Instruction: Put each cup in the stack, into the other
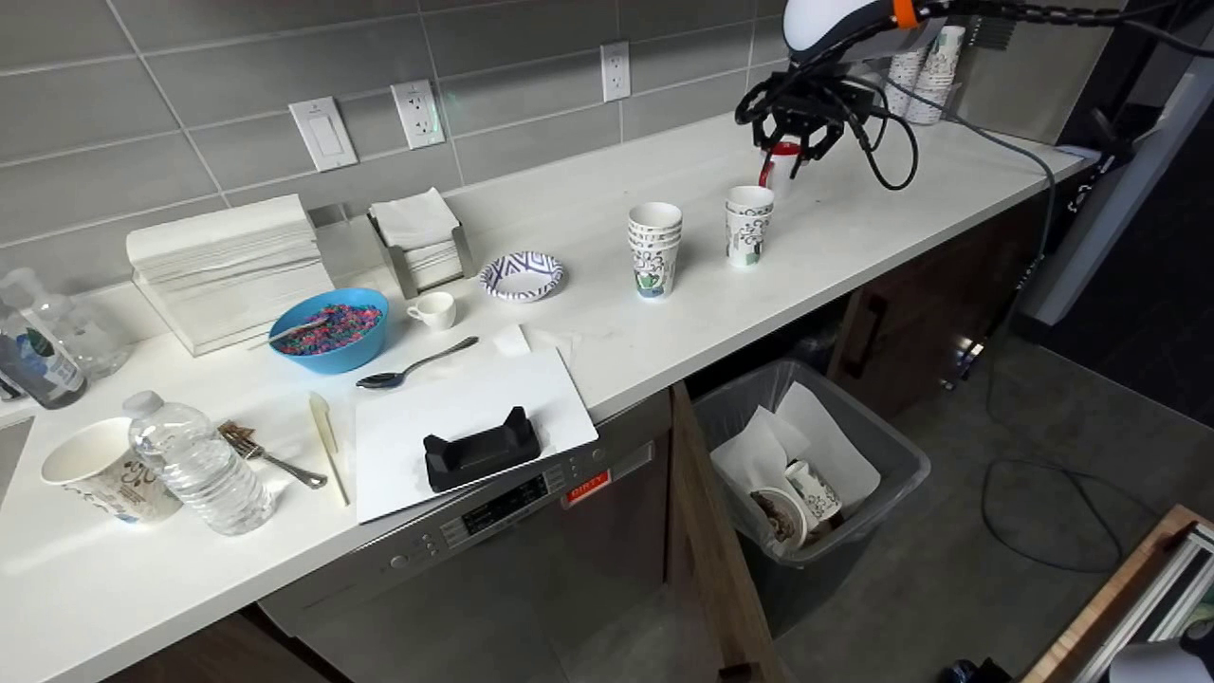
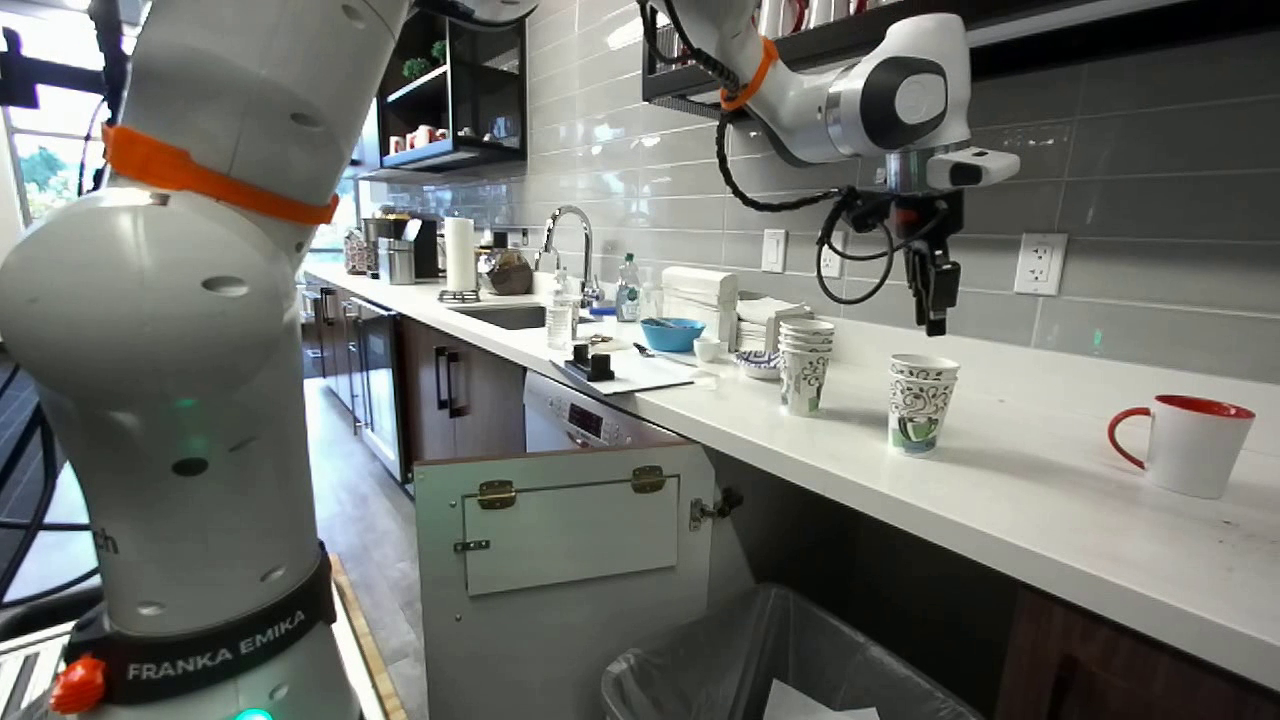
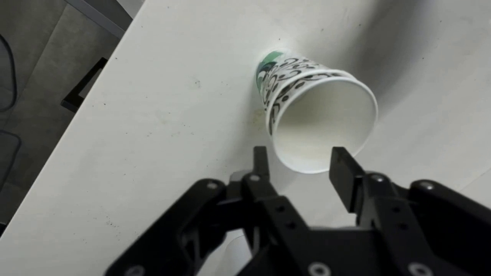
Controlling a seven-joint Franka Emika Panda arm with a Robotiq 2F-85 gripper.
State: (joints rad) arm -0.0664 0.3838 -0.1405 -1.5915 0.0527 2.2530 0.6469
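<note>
Black jaws stood apart, empty, low in the wrist view. Mid-frame in an exterior view, a tall cup stack (image 1: 654, 252) stood left of a short stack (image 1: 747, 232). Cups (image 1: 652, 269) sat inside cups; joining both stacks seemed undone. Gray wall (image 1: 531, 76) stood upper left, worktop (image 1: 844, 228) middle, floor (image 1: 1043, 427) lower right.

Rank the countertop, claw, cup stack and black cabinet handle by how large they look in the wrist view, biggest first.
1. Countertop, running past the frame
2. Claw, cut off at the bottom; nearness to the camera likely swells it
3. Cup stack
4. Black cabinet handle
</note>
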